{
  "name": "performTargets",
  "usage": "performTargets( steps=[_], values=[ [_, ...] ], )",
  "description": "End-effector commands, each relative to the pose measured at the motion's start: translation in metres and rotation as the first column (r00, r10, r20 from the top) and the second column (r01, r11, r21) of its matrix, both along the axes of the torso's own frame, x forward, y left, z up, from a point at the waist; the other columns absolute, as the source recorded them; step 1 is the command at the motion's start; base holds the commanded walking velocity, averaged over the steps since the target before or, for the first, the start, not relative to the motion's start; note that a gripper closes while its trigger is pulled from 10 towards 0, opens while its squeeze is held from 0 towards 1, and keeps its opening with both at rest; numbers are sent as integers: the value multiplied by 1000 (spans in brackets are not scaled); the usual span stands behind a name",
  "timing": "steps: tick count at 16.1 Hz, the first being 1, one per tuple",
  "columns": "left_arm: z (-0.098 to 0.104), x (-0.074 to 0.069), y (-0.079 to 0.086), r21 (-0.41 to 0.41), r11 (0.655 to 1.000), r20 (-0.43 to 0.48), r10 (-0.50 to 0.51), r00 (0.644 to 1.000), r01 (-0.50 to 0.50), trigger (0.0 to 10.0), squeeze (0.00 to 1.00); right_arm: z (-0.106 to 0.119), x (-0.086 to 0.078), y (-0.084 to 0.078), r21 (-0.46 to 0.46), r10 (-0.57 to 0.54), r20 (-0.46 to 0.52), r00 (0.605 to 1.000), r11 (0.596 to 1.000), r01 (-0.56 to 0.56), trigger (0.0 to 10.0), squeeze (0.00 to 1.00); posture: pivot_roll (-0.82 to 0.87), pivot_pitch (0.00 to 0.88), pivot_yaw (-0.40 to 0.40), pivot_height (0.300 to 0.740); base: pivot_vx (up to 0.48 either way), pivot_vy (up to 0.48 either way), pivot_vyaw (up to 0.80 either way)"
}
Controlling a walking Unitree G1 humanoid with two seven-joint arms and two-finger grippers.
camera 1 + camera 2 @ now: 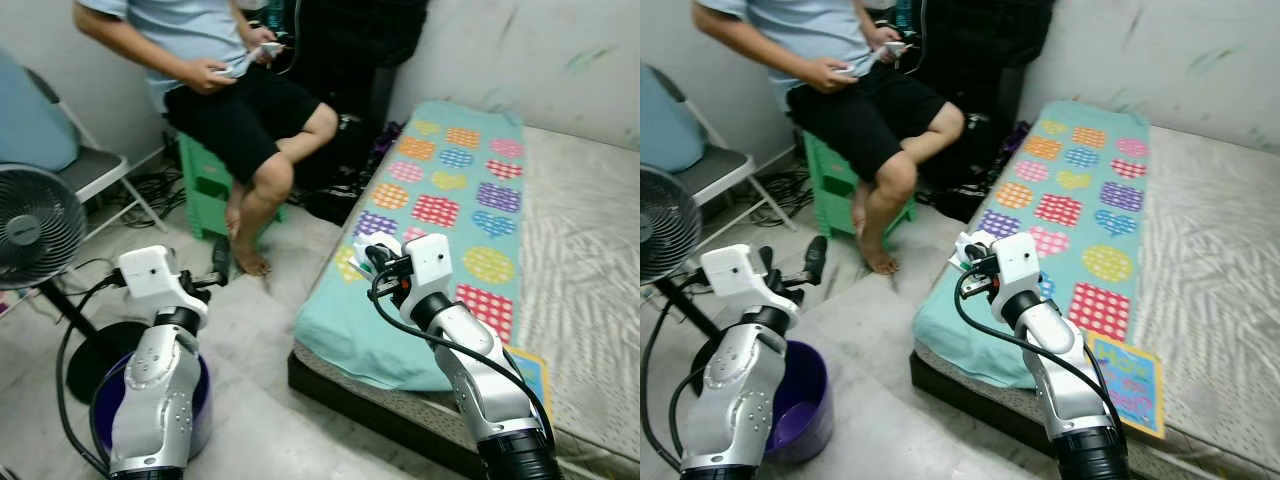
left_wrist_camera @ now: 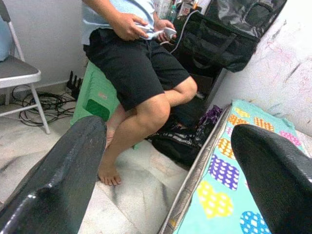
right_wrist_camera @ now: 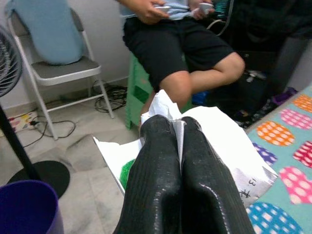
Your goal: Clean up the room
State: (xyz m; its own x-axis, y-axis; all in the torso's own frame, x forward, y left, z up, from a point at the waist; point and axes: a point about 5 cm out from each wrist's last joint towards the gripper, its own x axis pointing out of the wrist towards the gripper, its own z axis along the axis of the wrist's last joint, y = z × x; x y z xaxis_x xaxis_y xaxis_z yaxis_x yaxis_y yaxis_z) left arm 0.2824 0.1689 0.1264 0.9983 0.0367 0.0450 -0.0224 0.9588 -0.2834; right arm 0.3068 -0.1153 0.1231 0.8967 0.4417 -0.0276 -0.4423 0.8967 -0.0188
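Mattress (image 1: 590,250) beside us; right gripper (image 3: 180,131) clenching paper (image 3: 219,146) above its corner, left gripper (image 2: 170,161) released. We're judging bin (image 1: 800,400) drop pending, book (image 1: 1135,385) remaining.

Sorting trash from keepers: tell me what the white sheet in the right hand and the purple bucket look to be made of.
The crumpled white sheet pinched in the right hand: likely paper, matte, creased, with printed digits at one edge. The purple round bucket: probably plastic, smooth uniform colour with a slight sheen.
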Motion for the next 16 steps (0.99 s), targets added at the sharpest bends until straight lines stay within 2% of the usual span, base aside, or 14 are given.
performTargets(
  steps=[1,6,10,15,16],
  values=[
    [0,1,3,1,1000,-11,7,1000,-7,10000,0,3,1,4,4,10,6,1000,1000,-10,10000,0,-84,0,-32,740,0,480,0],
    [1,2,1,6,1000,-3,-2,1000,2,10000,0,3,0,4,7,18,4,1000,1000,-18,10000,0,-85,0,-28,740,0,436,0],
    [4,2,-3,17,999,28,-31,999,31,10000,0,3,-1,6,-7,40,15,999,999,-40,10000,0,-86,0,-27,740,0,0,0],
    [4,2,-3,17,999,30,-36,999,35,10000,0,3,-1,8,-7,47,18,999,999,-47,10000,0,-87,0,-26,740,0,0,758],
    [5,2,-4,17,999,35,-44,998,43,10000,0,3,-1,7,5,37,13,999,999,-37,10000,0,-87,0,-26,740,0,0,0]
  ],
)
